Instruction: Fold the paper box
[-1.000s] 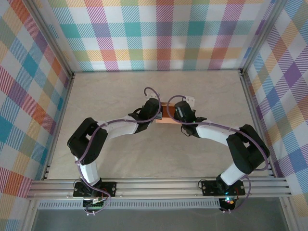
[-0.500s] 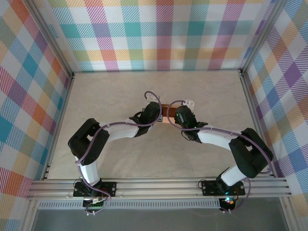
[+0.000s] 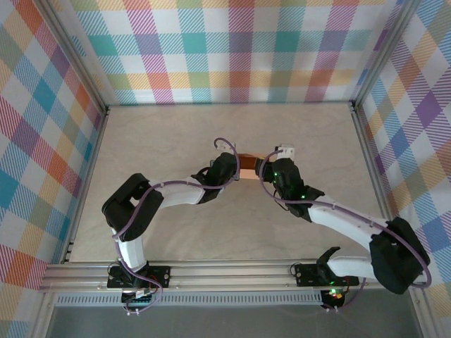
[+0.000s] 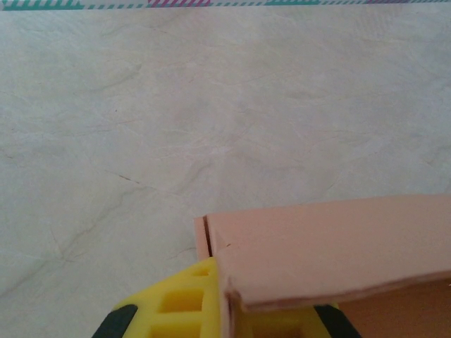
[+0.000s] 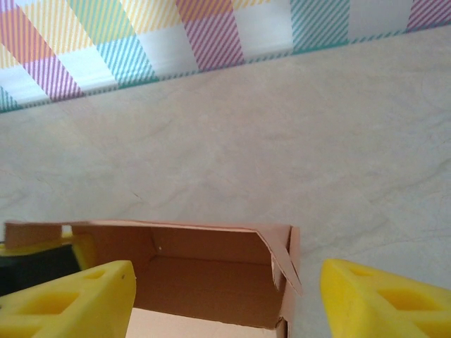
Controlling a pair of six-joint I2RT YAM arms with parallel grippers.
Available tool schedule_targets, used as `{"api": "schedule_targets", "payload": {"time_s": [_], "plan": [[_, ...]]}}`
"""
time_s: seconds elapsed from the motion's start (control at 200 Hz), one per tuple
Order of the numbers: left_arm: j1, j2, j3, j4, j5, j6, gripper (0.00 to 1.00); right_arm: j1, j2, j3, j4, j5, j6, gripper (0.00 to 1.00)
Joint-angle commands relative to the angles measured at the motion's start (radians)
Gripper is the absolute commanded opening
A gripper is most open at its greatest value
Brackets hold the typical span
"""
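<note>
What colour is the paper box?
The paper box is salmon-orange, best seen in the left wrist view.

A pale, marbled tabletop (image 3: 176, 232) spreads across the middle of the overhead view, faintly veined and creased. Plaid walls in teal, purple, orange and yellow close it in: the back wall (image 3: 232, 49) along the top, the left wall (image 3: 35, 141) and the right wall (image 3: 423, 127) at the sides. Silver metal posts (image 3: 74, 56) slant down from the upper corners, and a ribbed aluminium rail (image 3: 232, 274) crosses the bottom. In the right wrist view a plaid strip (image 5: 141, 42) lies along the top, above the same pale surface.
</note>
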Motion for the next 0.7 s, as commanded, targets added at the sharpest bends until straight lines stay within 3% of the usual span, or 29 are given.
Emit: {"api": "schedule_targets", "payload": {"time_s": [0.0,0.09,0.185,0.27,0.375,0.695], "plan": [[-0.028,0.003,-0.027,-0.009,-0.035,0.038,0.0,-0.03,-0.022,0.078,-0.176,-0.008,0.064,0.73],[-0.043,-0.003,-0.037,0.001,-0.051,0.06,0.0,-0.116,0.013,0.146,-0.288,-0.154,0.177,0.74],[-0.062,-0.015,-0.065,0.033,-0.064,0.089,0.0,-0.195,0.084,0.181,-0.314,-0.334,0.259,0.74],[-0.073,-0.026,-0.092,0.068,-0.063,0.1,0.0,-0.227,0.135,0.194,-0.312,-0.418,0.3,0.75],[-0.08,-0.032,-0.118,0.089,-0.068,0.103,0.01,-0.238,0.177,0.193,-0.305,-0.448,0.308,0.75],[-0.113,-0.05,-0.159,0.13,-0.045,0.186,0.25,-0.244,0.258,0.125,-0.236,-0.46,0.344,0.73]]}}
